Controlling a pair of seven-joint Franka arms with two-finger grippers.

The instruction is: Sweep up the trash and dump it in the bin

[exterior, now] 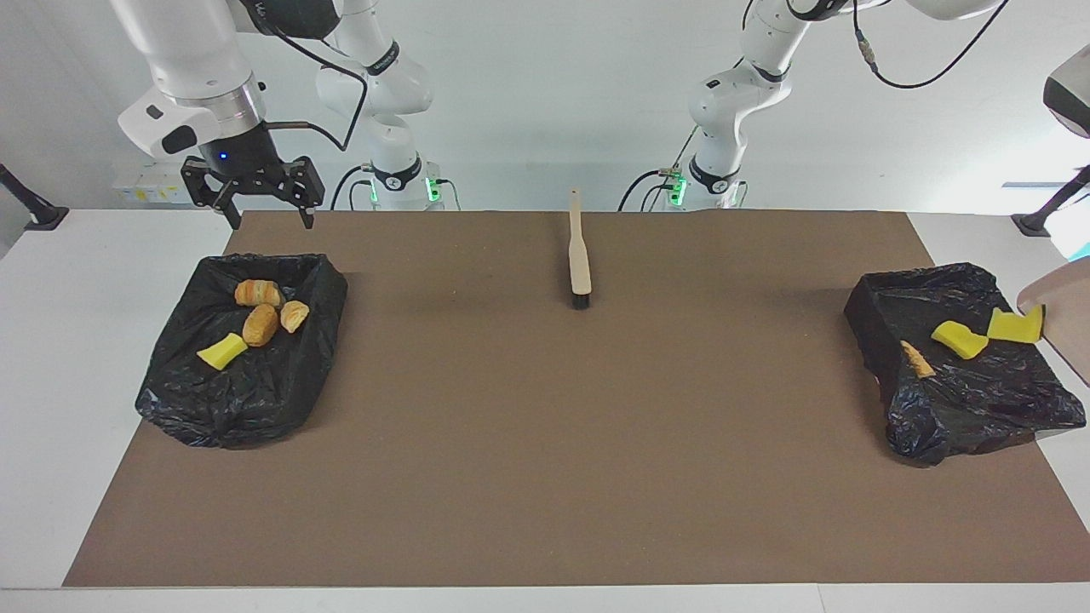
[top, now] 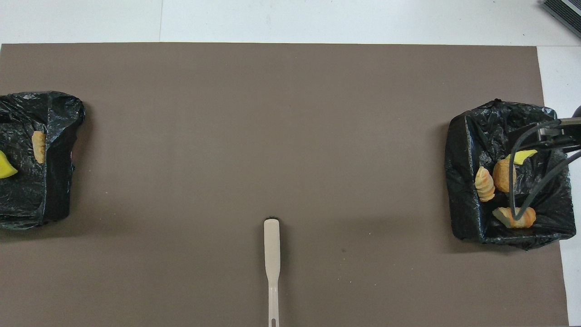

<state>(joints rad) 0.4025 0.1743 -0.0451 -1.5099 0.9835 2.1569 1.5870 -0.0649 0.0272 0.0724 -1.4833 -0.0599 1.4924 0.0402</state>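
Now we see all seven trash scraps [exterior: 261, 323] lying in two black-lined bins [exterior: 894, 302]. Our right gripper [exterior: 255, 197] hangs wide open; our left, unseen, grips tight. We should withdraw the tilted dustpan [exterior: 1064, 319] level.

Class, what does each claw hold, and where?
Right claw holds nothing. Left claw is out of view; where the raised dustpan is gripped cannot be told.
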